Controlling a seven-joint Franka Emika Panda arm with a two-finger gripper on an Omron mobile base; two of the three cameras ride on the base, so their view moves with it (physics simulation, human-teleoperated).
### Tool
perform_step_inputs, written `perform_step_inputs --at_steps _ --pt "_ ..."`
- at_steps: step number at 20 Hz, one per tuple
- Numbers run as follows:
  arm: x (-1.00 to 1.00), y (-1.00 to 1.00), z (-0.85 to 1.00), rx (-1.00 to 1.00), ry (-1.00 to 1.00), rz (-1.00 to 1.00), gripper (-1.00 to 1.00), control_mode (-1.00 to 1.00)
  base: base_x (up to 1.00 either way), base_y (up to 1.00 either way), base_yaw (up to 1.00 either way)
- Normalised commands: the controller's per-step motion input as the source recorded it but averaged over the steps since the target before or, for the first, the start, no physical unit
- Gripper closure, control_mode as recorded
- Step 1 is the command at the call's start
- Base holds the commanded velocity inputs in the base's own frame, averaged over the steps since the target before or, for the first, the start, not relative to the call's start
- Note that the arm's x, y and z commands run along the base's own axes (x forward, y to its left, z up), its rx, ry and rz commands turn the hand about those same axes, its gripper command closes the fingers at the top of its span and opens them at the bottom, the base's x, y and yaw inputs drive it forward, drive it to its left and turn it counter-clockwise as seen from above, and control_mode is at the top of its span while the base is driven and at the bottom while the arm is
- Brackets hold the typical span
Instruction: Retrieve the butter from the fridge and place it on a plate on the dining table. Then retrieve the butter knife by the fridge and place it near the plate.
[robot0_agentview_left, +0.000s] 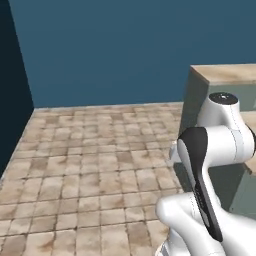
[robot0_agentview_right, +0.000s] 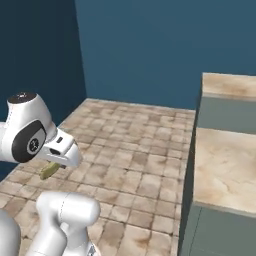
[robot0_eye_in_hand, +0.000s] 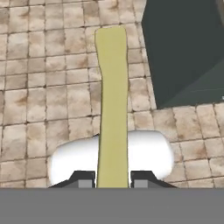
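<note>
The butter (robot0_eye_in_hand: 113, 87) knife is a pale yellow-tan stick running straight out from between my two dark fingertips (robot0_eye_in_hand: 85, 179) in the hand view. My gripper (robot0_eye_in_hand: 113, 181) is shut on its near end. From the right base view the gripper (robot0_agentview_right: 56, 165) hangs low over the tiled floor, with the butter (robot0_agentview_right: 49, 171) knife poking out below the white hand. The fridge, the plate and the butter are out of view. A beige marbled counter (robot0_agentview_right: 225, 165) with a grey-green front stands to the right; I cannot tell whether it is the dining table.
Brown tiled floor (robot0_agentview_left: 90, 165) stretches ahead to a blue wall (robot0_agentview_left: 110, 50). The stepped marbled counter (robot0_agentview_left: 225, 74) rises at the right, close to my arm. Its dark front (robot0_eye_in_hand: 183, 48) fills the upper right of the hand view. A darker wall (robot0_agentview_left: 12, 85) closes the left side.
</note>
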Motion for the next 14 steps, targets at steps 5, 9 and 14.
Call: perform_step_inputs --at_steps 5,9,14 --pt "0.00 0.00 0.00 0.00 0.00 0.00 1.00 1.00 1.00 0.86 -0.67" --pt "0.00 0.00 0.00 0.00 0.00 0.00 1.00 1.00 1.00 0.81 -0.69" --pt "0.00 0.00 0.00 0.00 0.00 0.00 1.00 1.00 1.00 0.89 -0.66"
